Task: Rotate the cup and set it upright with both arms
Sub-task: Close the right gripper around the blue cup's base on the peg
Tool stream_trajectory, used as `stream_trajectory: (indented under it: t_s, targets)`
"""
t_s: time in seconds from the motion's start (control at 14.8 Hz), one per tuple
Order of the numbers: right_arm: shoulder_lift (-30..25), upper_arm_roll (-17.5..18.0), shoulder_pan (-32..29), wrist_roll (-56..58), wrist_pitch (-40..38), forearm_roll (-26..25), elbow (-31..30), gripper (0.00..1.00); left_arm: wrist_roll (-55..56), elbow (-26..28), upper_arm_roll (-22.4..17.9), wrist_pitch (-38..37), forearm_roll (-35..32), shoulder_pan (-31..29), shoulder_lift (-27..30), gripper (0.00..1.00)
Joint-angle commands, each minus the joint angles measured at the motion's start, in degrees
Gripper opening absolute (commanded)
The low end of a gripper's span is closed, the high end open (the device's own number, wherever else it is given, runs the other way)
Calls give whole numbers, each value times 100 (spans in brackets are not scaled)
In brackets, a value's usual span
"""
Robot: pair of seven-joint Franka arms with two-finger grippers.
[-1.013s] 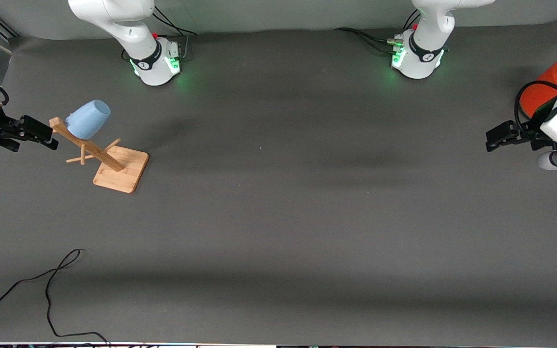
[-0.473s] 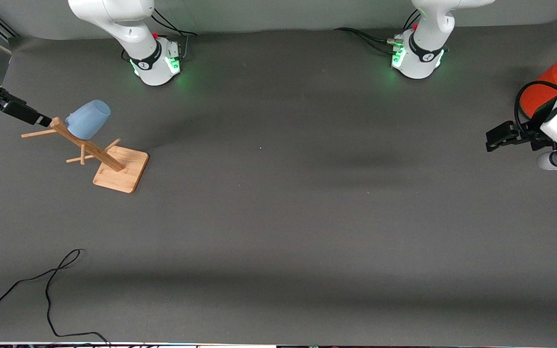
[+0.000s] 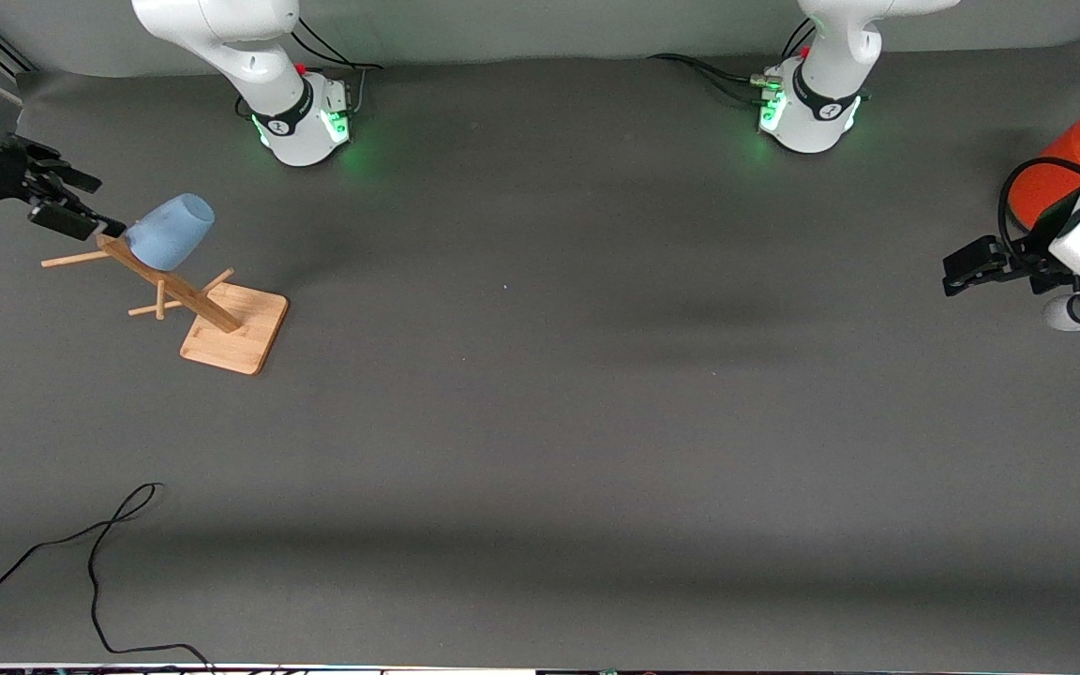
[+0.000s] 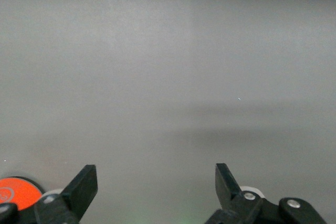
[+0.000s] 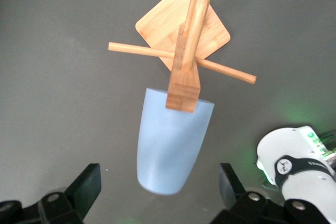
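Cup [image 3: 170,243] hangs inverted on rack [image 3: 221,328] near tabletop's right-arm edge; right pincer [image 3: 67,211], fingers apart, should straddle it squarely. Left pincer [image 3: 964,267] waits, apart.

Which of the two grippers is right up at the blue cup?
The right gripper, open beside the cup hung on the wooden rack. The left gripper waits, open, by the orange can.
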State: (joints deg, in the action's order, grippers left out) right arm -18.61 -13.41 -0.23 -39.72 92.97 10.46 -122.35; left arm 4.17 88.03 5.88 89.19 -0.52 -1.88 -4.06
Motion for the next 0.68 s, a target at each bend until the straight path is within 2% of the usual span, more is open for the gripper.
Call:
stream_trajectory:
  t_s: [0.0, 0.27, 0.61]
  targets:
    - [-354, 14, 32, -203, 624, 157, -666, 100, -83, -58, -43, 28, -62, 56, -16, 100]
    - [-284, 23, 41, -211, 1284, 360, -1237, 100, -83, -49, -43, 28, -71, 47, -16, 100]
    - [-108, 14, 41, -212, 1293, 606, -1361, 100, -83, -58, -43, 28, -71, 56, -16, 100]
